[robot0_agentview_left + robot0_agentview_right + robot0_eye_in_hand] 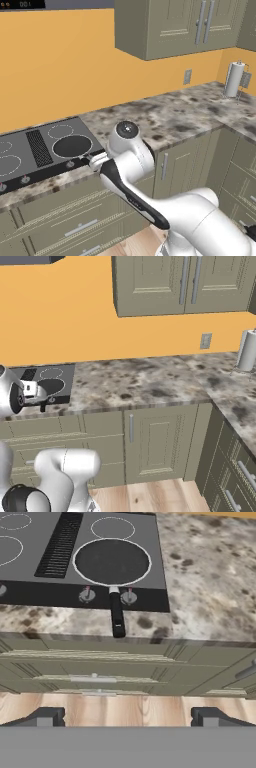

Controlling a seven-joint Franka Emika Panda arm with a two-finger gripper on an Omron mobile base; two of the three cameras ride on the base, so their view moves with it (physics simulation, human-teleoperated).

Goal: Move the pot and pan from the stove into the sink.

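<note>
The gripper (pixel 128 717) is open wide and holds nothing. It hangs out in front of the cupboards, away from the pan (pixel 112 562). The pan sits ahead of it on the stove (pixel 50 542), on the near right ring, its long handle (pixel 117 614) sticking out over the counter (pixel 210 587) edge.
</note>
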